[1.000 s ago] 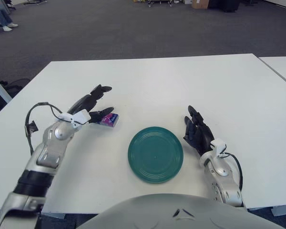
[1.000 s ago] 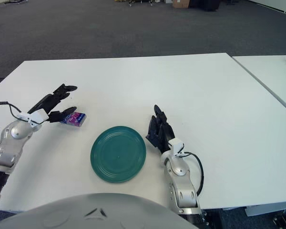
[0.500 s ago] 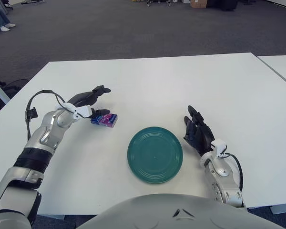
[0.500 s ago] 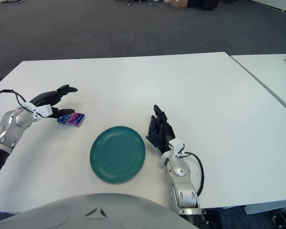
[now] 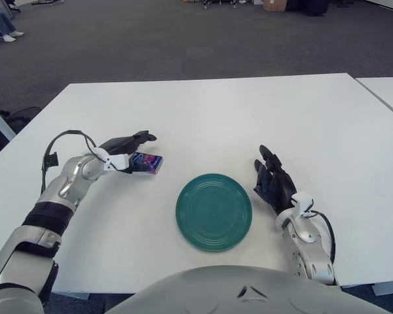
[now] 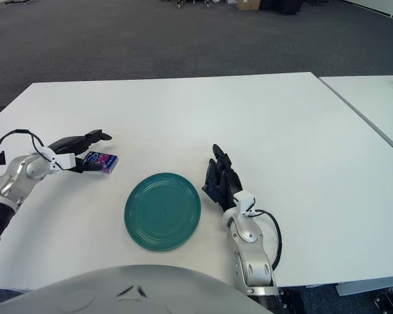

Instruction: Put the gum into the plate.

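Gum (image 5: 147,163), a small purple and blue pack, lies flat on the white table (image 5: 209,111) in the left eye view, at about ten o'clock from the green plate (image 5: 213,211) and clear of its rim. From the pack, the left hand (image 5: 126,150) sits at nine o'clock and right against it: one dark finger (image 5: 141,137) reaches out over the far side of the pack, another lies low along its near left edge, so the fingers bracket the pack's left end. Whether they actually press on it cannot be told, and the pack appears to sit on the table. At three o'clock from the plate, just beside its rim, shows the right hand (image 5: 273,185), fingers straight and close together, holding nothing. In the right eye view the pack (image 6: 100,161) again lies at ten o'clock from the plate (image 6: 162,210), apart from it, with the left hand (image 6: 80,151) at its left end, upper finger stretched above it and lower finger touching or nearly touching its left edge. Right hand (image 6: 223,182) shows at the plate's three o'clock side, fingers extended and empty.
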`<action>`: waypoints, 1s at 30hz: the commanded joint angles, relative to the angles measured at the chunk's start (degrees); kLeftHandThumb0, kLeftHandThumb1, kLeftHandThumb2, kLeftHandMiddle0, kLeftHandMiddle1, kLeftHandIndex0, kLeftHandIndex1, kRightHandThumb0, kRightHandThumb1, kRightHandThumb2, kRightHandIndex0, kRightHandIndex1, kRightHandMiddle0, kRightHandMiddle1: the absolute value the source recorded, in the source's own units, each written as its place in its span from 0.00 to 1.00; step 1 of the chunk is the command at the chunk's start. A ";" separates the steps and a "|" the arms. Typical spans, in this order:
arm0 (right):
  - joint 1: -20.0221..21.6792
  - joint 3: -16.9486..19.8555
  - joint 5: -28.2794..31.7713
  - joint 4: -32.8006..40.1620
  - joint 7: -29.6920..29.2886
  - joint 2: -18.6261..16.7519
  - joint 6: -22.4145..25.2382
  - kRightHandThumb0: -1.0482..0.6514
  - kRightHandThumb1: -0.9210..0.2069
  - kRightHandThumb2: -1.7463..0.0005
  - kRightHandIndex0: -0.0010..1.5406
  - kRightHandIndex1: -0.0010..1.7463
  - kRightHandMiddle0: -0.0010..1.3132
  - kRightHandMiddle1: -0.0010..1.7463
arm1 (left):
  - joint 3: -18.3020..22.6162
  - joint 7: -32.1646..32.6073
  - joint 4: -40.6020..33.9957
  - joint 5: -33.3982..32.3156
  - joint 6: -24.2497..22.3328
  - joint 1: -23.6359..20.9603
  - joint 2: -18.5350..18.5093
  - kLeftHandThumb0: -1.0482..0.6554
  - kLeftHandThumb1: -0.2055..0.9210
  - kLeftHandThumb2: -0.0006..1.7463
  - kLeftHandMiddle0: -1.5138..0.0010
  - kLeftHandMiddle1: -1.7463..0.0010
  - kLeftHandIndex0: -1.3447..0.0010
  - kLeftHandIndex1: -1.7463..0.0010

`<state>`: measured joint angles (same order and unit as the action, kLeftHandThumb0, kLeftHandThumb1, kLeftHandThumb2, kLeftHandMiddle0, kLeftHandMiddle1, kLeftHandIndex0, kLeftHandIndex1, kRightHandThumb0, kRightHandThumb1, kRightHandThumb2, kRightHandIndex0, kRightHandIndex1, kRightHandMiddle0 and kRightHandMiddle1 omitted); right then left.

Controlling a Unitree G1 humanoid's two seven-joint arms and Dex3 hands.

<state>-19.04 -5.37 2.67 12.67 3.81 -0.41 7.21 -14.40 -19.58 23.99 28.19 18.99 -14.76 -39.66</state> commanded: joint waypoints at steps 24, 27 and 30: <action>-1.46 0.79 0.15 -1.22 -0.04 1.04 3.64 0.16 0.00 0.44 0.05 0.00 0.00 0.13 | -10.07 1.51 22.16 6.90 5.99 -5.25 2.74 0.33 0.86 0.04 0.82 0.99 0.86 0.41; -1.66 0.97 0.27 -1.45 -0.04 0.97 3.37 0.16 0.00 0.44 0.05 0.01 0.00 0.14 | -11.80 3.25 26.65 8.01 7.40 -6.45 3.35 0.36 0.73 0.21 0.80 0.99 0.84 0.40; -1.77 1.35 0.52 -1.61 -0.09 0.86 3.11 0.16 0.00 0.44 0.06 0.01 0.00 0.14 | -13.31 2.79 30.16 8.35 7.49 -7.72 3.94 0.39 0.61 0.37 0.77 0.99 0.83 0.38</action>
<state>-19.32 -4.80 2.85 13.10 4.25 0.45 8.32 -23.66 -14.49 48.68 32.63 27.51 -24.05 -37.96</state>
